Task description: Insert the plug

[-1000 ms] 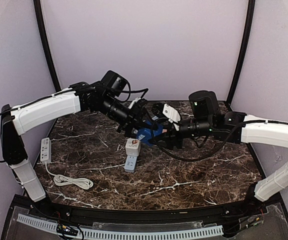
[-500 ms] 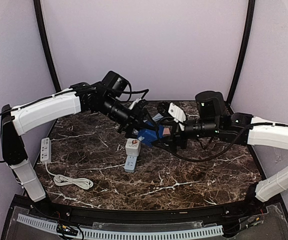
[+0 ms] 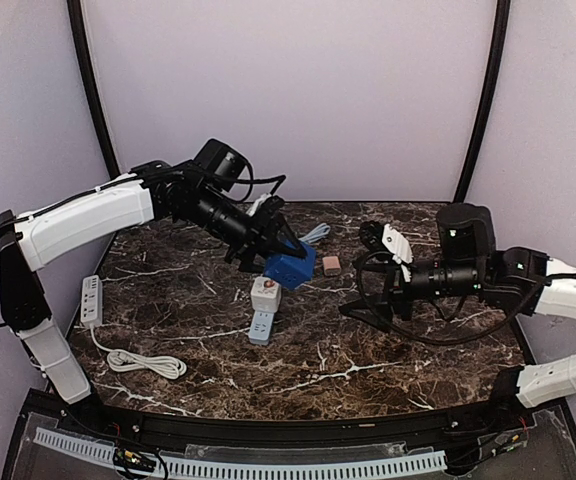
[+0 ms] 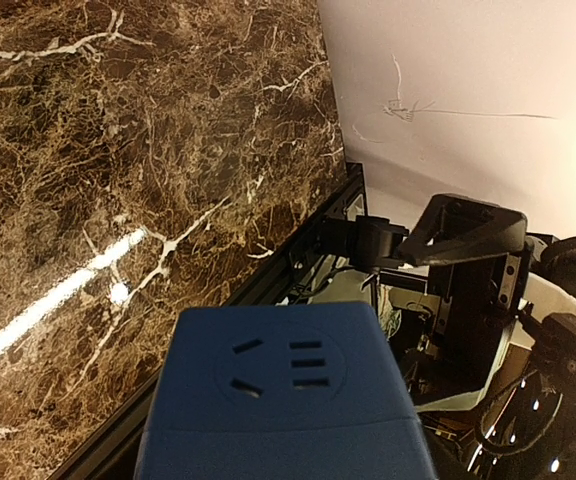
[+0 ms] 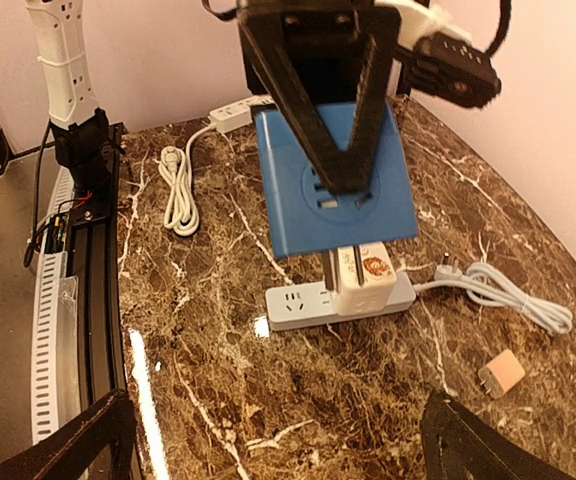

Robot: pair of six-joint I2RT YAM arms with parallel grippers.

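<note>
The plug is a blue cube (image 3: 290,268) with socket slots on one face (image 4: 286,390) and metal prongs (image 5: 326,265) pointing down. My left gripper (image 3: 276,252) is shut on it, its black fingers (image 5: 308,110) clamped over the cube (image 5: 333,180). The cube hangs high above a grey power strip (image 3: 261,322) (image 5: 303,305), beside a white cube adapter (image 3: 265,293) (image 5: 363,275) that is plugged into the strip. My right gripper (image 3: 366,275) (image 5: 278,450) stands wide open and empty, off to the right of the strip.
A small pink adapter (image 3: 332,265) (image 5: 502,374) lies on the marble behind the strip. The strip's grey cable (image 3: 316,234) (image 5: 508,300) ends in a loose plug. A second white power strip (image 3: 91,299) with its coiled cord (image 3: 143,362) lies at the left edge.
My right gripper has opened, let go of the blue cube and drawn back to the right. The left gripper keeps the cube over the strip.
</note>
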